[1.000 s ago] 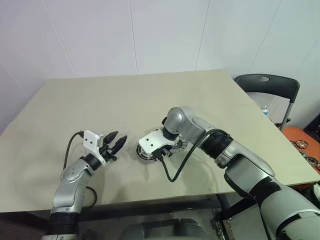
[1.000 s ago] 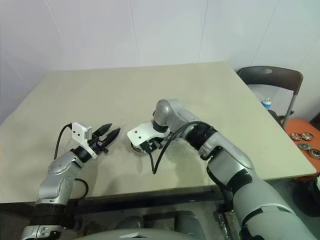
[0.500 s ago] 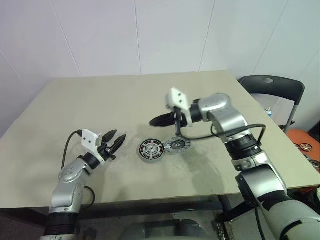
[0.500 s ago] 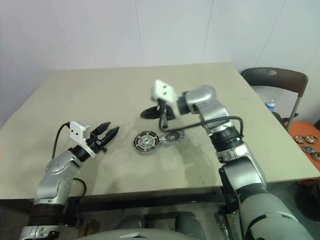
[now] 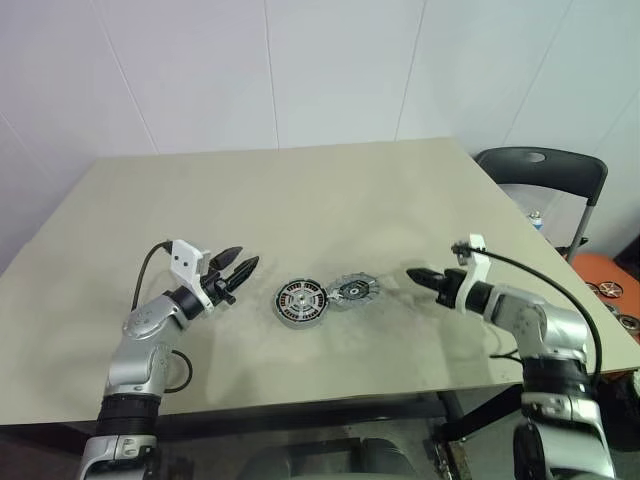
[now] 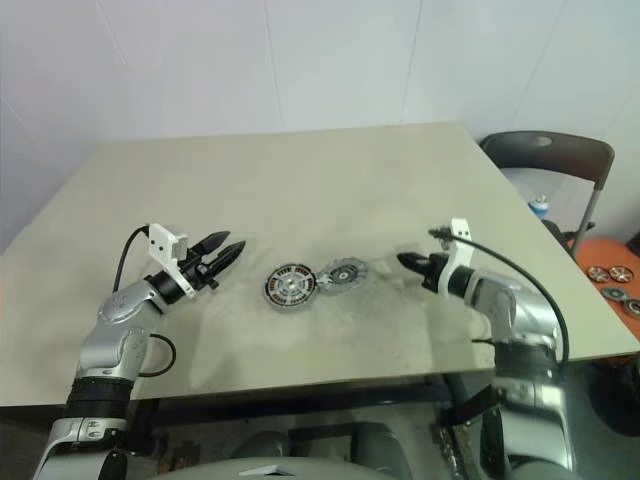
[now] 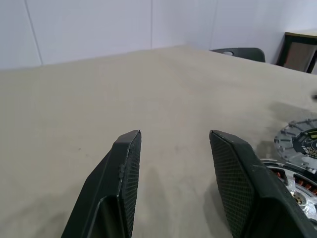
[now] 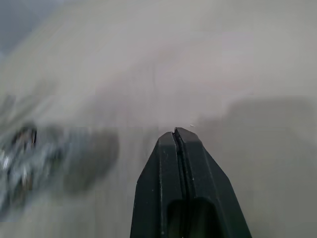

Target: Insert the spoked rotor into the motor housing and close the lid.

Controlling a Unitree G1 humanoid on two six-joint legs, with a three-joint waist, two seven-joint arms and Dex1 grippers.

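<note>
The motor housing (image 5: 301, 302), dark-rimmed with copper windings, lies flat near the table's front middle. Against its right side rests the open lid (image 5: 352, 291), a silver disc with a black hub. In the left wrist view the housing (image 7: 292, 186) is the nearer one and the lid (image 7: 299, 144) sits behind it. My left gripper (image 5: 238, 268) hovers open a short way left of the housing, pointing past it, with nothing between its fingers (image 7: 130, 163). My right gripper (image 5: 412, 273) is shut and empty, a little right of the lid, tip aimed at it. The lid is open.
The beige table (image 5: 300, 200) stretches wide behind the parts. A dark chair (image 5: 540, 165) stands off its right rear corner. Low at the far right, beyond the table edge, an orange surface (image 5: 610, 290) carries small metal parts.
My right arm lifted off the two discs and swung far right, its gripper closing empty. Both discs now lie uncovered. The left gripper has barely shifted.
</note>
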